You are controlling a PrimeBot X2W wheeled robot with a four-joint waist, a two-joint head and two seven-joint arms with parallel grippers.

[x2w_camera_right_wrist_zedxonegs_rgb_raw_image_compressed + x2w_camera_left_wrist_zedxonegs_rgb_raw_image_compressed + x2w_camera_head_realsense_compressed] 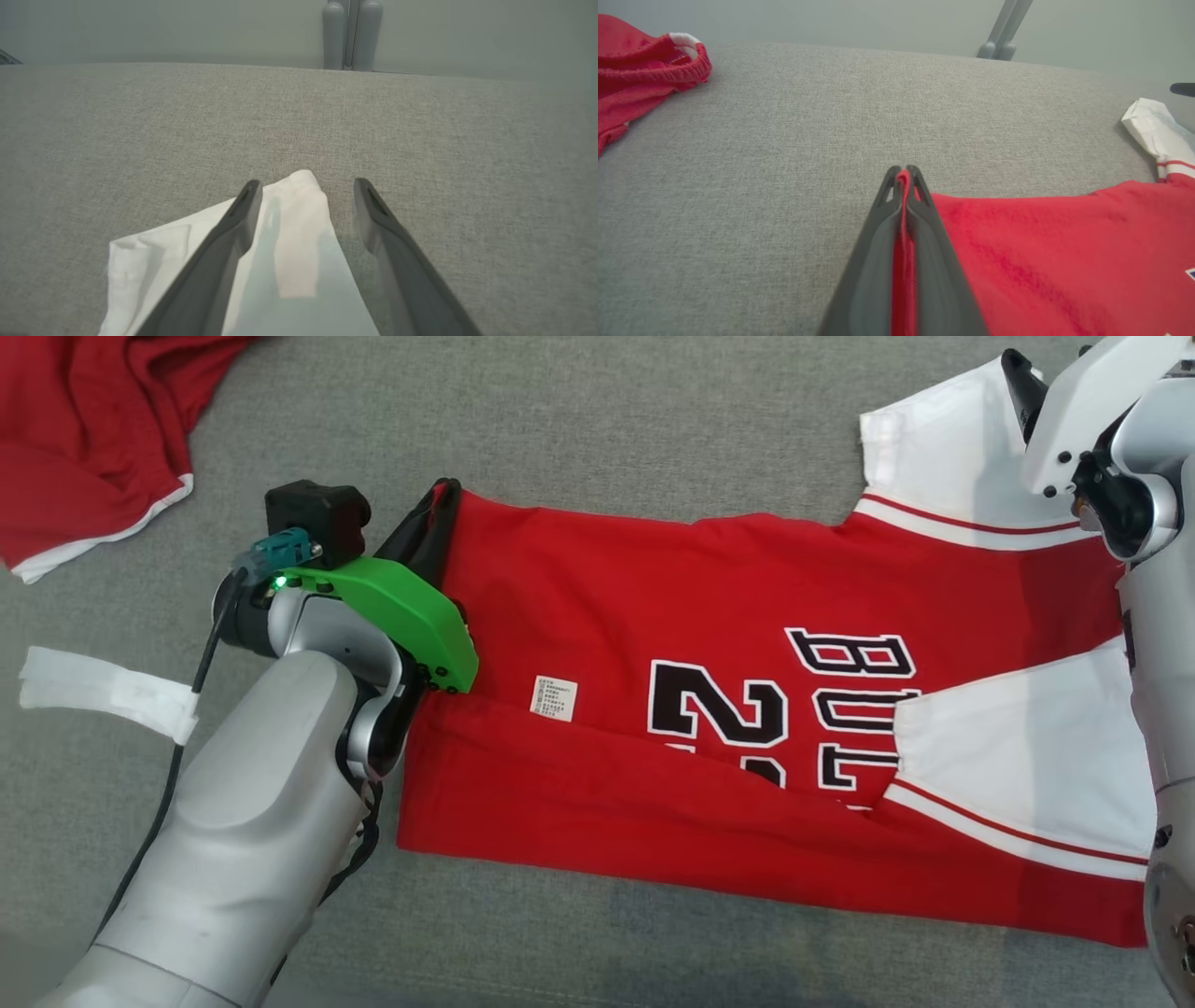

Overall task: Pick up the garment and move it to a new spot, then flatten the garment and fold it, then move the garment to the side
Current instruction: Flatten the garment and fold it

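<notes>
Cloth [607, 420] of a grey weave covers the work surface. The garment [653, 607], a red jersey with white sleeves, lies spread across it, hem toward the robot's left and shoulders toward its right. Nearest the robot, the jersey's long near edge is folded over toward the middle, and this flap covers the lower part of the black number and lettering. A small white label [554, 697] shows just beyond the flap's edge, near the hem. The near sleeve [1027, 765] lies turned in over the chest print. Left of the hem, well apart from the jersey, a tape strip [103, 691] lies white on the grey.

Farther out, the left gripper [446, 493] sits at the hem's far corner, its dark fingers lying along the hem edge. In the left wrist view the left gripper [903, 171] is pressed shut with a fold of red fabric pinched between its fingers, and the rest of the jersey spreads to their right.

Farther again, the right gripper [1018, 373] hangs at the far sleeve [943, 457], jaws wide apart and holding nothing. In its own wrist view the right gripper [307, 184] has the sleeve's tip between its fingers, one above white fabric and the other above bare grey. Whether they touch I cannot tell.

At the far left a second red garment [84, 439] lies crumpled, well apart from the jersey. Beyond the far edge stand pale grey posts [352, 35].
</notes>
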